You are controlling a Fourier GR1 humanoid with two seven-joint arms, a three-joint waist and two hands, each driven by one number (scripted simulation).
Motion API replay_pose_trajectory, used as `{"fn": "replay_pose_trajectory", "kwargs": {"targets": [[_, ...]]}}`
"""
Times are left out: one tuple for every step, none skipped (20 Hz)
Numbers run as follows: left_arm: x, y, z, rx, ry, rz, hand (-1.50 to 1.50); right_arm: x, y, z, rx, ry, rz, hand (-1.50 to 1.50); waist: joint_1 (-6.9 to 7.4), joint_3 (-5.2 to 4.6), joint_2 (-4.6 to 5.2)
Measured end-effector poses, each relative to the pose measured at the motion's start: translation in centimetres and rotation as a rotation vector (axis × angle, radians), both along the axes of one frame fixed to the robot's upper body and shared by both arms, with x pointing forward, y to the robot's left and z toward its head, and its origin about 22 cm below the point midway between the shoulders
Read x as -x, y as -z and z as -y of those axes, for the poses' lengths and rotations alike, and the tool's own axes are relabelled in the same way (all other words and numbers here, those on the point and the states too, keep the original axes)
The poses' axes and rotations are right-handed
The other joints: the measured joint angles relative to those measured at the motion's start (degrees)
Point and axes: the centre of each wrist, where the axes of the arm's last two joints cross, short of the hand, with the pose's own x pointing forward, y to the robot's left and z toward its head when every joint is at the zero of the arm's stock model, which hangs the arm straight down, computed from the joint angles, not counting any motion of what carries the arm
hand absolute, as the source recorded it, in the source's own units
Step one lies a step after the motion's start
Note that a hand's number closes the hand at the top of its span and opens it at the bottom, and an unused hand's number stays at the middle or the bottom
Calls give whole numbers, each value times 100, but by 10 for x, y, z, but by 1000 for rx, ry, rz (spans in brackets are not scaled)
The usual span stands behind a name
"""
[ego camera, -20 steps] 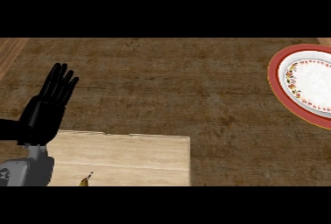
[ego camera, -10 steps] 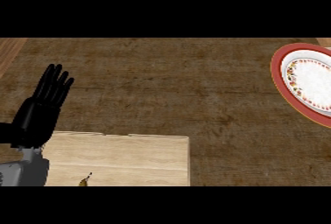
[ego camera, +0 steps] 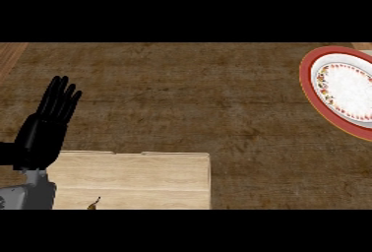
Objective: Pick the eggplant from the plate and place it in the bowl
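A dark brown table [ego camera: 189, 98] with matt, rough-looking wood grain. At the near left, a pale, smooth wooden board [ego camera: 138, 179]. At the far right, a glossy ceramic-looking plate [ego camera: 341, 91], red-rimmed with a white centre. The left robot hand [ego camera: 45, 130] looks matt black.

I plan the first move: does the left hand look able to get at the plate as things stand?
Probably not easily. The left hand rests open at the left edge, and the red-rimmed plate lies at the far right. Nothing stands on the brown counter between them.
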Motion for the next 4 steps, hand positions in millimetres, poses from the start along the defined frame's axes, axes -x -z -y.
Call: {"fn": "replay_pose_trajectory", "kwargs": {"targets": [[-2,-2,0,1,-3,1,0,6,1,2,-5,-7,-2,-150,-13,2,-1],[-4,-6,1,1,-2,6,0,11,1,4,-8,-9,-6,-150,-15,6,0],[-3,-5,-1,1,-3,5,0,18,1,6,-11,-10,-15,-150,-23,8,-3],[-2,-3,-4,2,-8,3,0,24,1,8,-11,-6,-23,-150,-33,10,-4]]}}
